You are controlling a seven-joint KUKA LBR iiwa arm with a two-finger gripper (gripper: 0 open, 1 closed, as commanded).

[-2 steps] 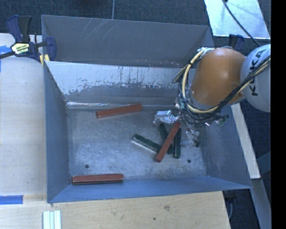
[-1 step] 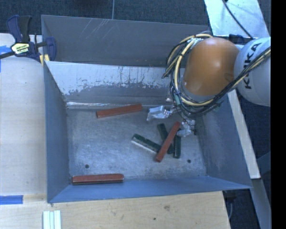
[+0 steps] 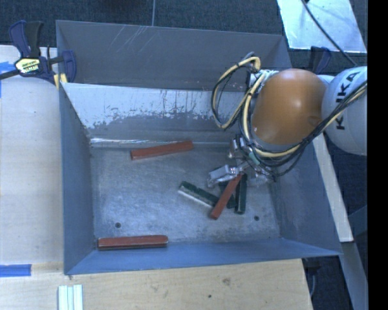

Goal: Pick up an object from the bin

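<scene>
Where the arm enters at 3 o'clock, the tool point(image 3: 237, 166) sits low over the bin point(image 3: 77, 173) floor, under the orange wrist cover point(image 3: 288, 108). Can't tell if it's released or clenched. Small heap at its 6 o'clock: red-brown stick point(image 3: 224, 197) tilted, top end right at the tool; dark green stick point(image 3: 240, 199) just beside it; grey-green bar point(image 3: 195, 193) toward 8 o'clock. Second red-brown stick point(image 3: 161, 150) lies at the floor's 12 o'clock, third red-brown stick point(image 3: 132, 241) at 7 o'clock, both well apart from the heap.
</scene>
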